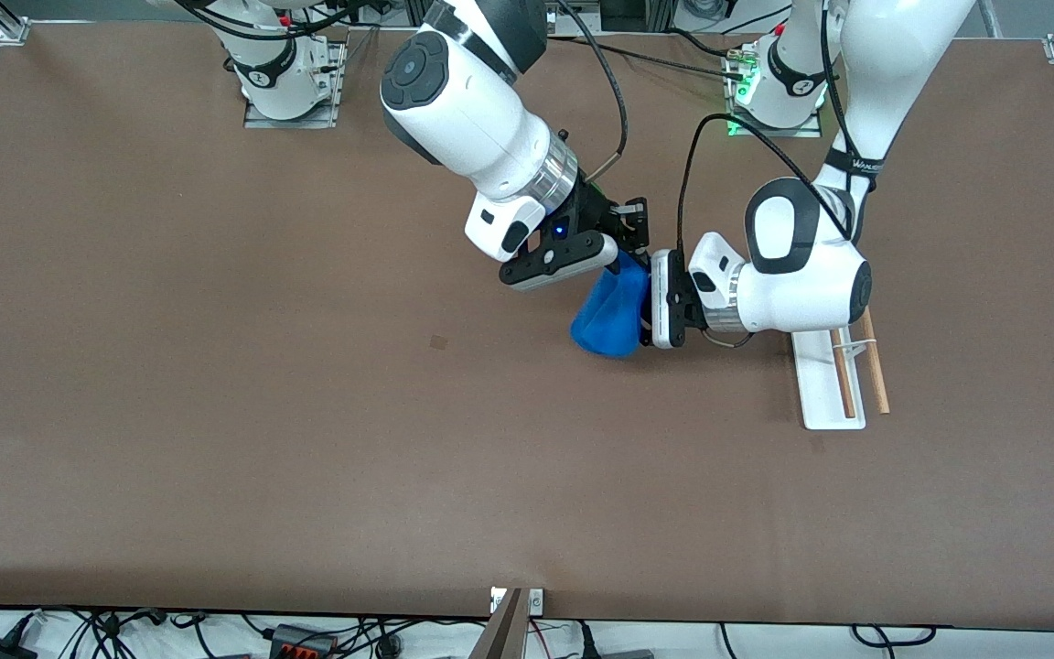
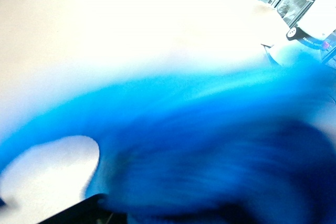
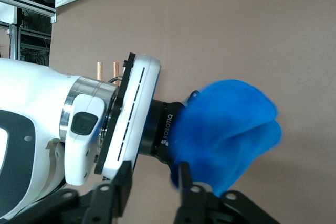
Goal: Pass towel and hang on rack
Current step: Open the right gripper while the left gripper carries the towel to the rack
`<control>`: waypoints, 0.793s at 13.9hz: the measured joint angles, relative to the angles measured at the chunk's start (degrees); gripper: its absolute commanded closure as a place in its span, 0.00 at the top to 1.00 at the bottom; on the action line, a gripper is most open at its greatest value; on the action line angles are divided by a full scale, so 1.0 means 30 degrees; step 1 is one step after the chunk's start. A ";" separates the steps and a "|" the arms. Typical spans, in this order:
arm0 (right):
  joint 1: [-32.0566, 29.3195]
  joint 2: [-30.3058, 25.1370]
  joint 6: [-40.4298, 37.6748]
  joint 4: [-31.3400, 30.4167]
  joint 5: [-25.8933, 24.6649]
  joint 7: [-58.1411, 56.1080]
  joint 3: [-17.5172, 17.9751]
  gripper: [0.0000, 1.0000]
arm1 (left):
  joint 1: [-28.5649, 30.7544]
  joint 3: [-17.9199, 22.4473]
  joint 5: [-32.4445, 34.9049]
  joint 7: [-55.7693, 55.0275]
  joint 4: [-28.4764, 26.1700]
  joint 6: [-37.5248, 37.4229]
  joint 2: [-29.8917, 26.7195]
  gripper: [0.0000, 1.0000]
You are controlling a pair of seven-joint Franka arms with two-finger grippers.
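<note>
A: Where is the towel [image 1: 612,316]?

B: It hangs in the air over the middle of the table [image 1: 216,412], a bunched blue cloth between the 2 grippers; the right gripper [image 1: 629,245] is at its upper edge and the left gripper [image 1: 644,307] is at its side, toward the left arm's end.

A: What do the grippers hold?

B: In the right wrist view the towel [image 3: 231,132] covers the tip of the left gripper [image 3: 176,140]; the left gripper is nearly shut on the cloth, and the right one is partly open.

A: And the rack [image 1: 833,380]?

B: It stands on the table toward the left arm's end, partly under the left arm; its 2 wooden rods [image 1: 875,366] lie side by side above a white base.
</note>
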 measured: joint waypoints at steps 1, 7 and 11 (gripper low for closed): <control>-0.0009 0.0000 -0.0013 -0.0006 0.0000 0.0001 -0.0002 1.00 | 0.0132 0.0071 0.0008 0.0000 -0.0010 -0.0044 0.0001 0.00; 0.0024 -0.0020 -0.0013 -0.0115 0.0000 0.0004 0.0000 1.00 | 0.2390 0.0209 0.3841 -0.1914 0.0220 -0.3279 -0.1212 0.00; 0.0041 -0.0550 -0.1323 -0.0087 -0.1501 0.0111 -0.0006 1.00 | 0.4265 0.0267 0.8617 -0.6130 0.1957 -0.7745 -0.2681 0.00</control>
